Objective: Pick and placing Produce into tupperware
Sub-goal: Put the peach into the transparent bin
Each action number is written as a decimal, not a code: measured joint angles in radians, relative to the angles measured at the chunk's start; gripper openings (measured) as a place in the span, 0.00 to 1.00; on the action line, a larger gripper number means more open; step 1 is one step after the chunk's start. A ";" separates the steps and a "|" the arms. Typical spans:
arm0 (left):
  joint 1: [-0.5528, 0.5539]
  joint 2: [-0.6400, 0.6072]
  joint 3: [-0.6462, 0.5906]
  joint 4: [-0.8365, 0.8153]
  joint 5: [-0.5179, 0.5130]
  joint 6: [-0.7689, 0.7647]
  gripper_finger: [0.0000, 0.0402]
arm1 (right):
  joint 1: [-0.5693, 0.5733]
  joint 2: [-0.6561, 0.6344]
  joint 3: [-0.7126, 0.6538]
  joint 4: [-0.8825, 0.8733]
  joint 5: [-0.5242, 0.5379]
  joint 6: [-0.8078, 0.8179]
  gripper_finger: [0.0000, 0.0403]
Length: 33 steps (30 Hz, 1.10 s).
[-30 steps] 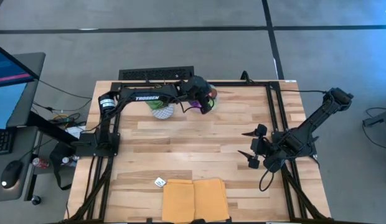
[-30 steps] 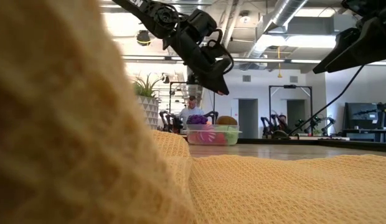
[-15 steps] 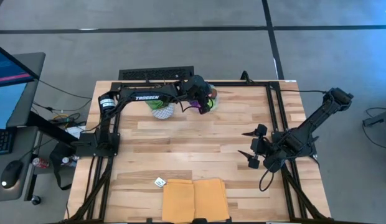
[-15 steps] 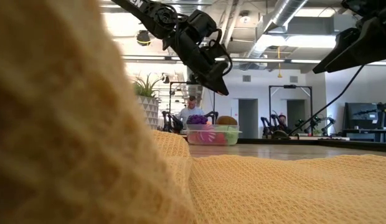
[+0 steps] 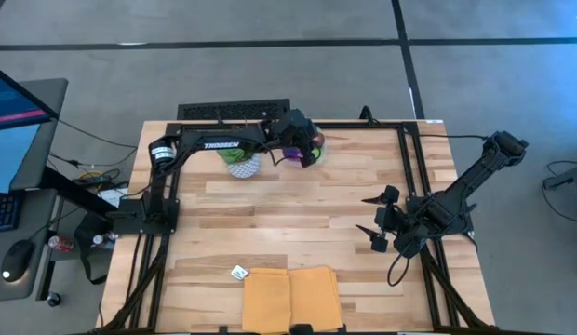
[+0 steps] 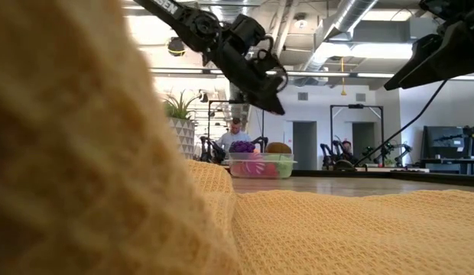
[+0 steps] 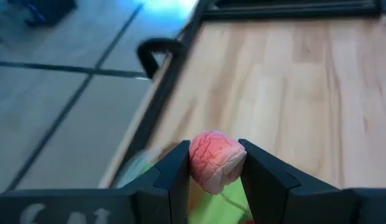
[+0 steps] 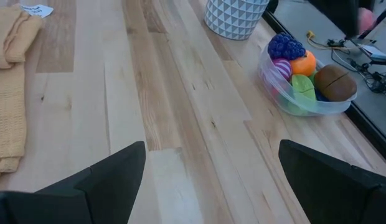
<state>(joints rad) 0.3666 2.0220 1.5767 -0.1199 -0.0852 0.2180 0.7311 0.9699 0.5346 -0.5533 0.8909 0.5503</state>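
Presently, from my remote station, I record the left tool point(image 7: 213, 180) clamped on one pink, wrinkled piece of produce point(image 7: 216, 160), held between its two dark fingers point(image 7: 174, 171). In the high view this tool point(image 5: 305, 149) sits above the tupperware point(image 8: 305, 102) at the far edge of the tabletop point(image 5: 298, 214). The low view shows it raised above the container point(image 6: 261, 165), not touching it. The tupperware stands just beside the white patterned plant pot point(image 8: 236, 15) and holds a purple cluster point(image 8: 284, 46), an orange piece point(image 8: 303, 63), a brown piece point(image 8: 334, 81) and a green piece point(image 8: 300, 87). A yellow cloth point(image 5: 290, 298) lies at the near edge. The right tool point(image 5: 374, 221) hangs at the right side, well apart from the container, fingers spread wide and holding nothing.
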 joint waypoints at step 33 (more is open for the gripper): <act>-0.032 0.112 0.015 0.047 0.007 0.055 0.29 | 0.000 0.001 0.000 0.000 0.000 0.001 0.97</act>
<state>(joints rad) 0.3347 2.1338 1.5921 -0.0727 -0.0780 0.2729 0.7307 0.9707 0.5343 -0.5537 0.8913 0.5514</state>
